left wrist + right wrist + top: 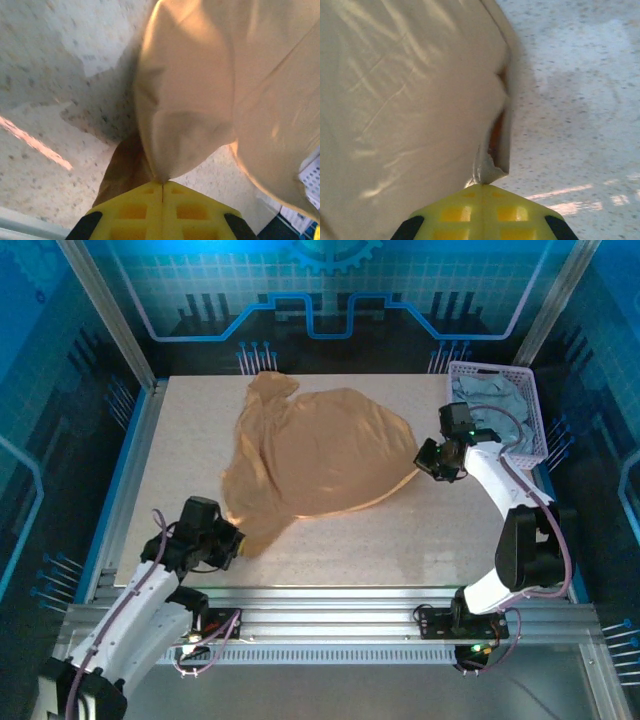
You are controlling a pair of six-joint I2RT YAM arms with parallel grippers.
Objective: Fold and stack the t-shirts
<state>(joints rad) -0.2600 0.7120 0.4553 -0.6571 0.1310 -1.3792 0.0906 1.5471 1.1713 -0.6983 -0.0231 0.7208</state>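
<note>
We're on the spreading step: our left hand (232, 540) and right hand (432, 462) are both pinched shut on the thin tan fabric t-shirt (320, 455), at its near-left corner and right edge. It lies mid tabletop (400, 540), bunched at the far left. Next probably calls for pulling it taut, and there's bare room along the near side. The lavender plastic lattice basket (533, 410) crowds the far right.

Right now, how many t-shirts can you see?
2. A tan t-shirt lies spread on the table, pinched by the left pincer and right pincer; a grey-blue t-shirt sits in the lavender basket, far right. More may be hidden beneath it.
</note>
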